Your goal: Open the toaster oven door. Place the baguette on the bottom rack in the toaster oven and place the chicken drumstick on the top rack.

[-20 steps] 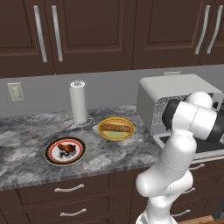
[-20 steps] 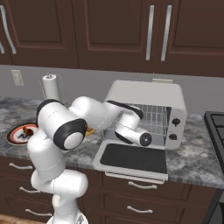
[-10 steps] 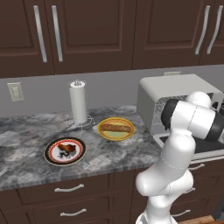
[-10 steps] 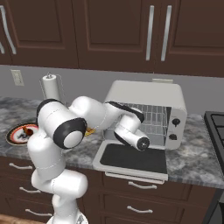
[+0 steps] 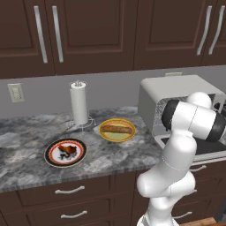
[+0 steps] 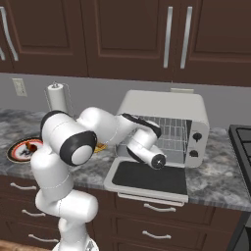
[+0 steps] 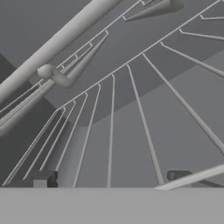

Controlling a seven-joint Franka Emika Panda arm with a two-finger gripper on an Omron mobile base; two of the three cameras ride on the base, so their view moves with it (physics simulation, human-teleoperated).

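Observation:
The white toaster oven (image 6: 169,105) stands on the counter with its door (image 6: 149,177) folded down flat in front. Silver wire racks (image 6: 171,135) show inside. My hand (image 6: 146,148) hovers over the door near the middle of the oven mouth. In the hand view my gripper (image 7: 111,178) is open and holds nothing, close over a wire rack (image 7: 131,109); I cannot tell which rack it is. The baguette (image 5: 117,129) lies on a yellow plate (image 5: 106,135) left of the toaster oven (image 5: 176,95). The chicken drumstick (image 5: 67,150) rests on a dark-rimmed plate (image 5: 52,159) further left.
A paper towel roll (image 5: 79,103) stands at the back of the counter behind the plates. A wall outlet (image 5: 15,92) sits to the left. A black stove top (image 6: 242,147) borders the oven on the right. Dark cabinets hang overhead.
My hand has drifted slightly left and down in front of the oven mouth. The door stays down and the food has not moved.

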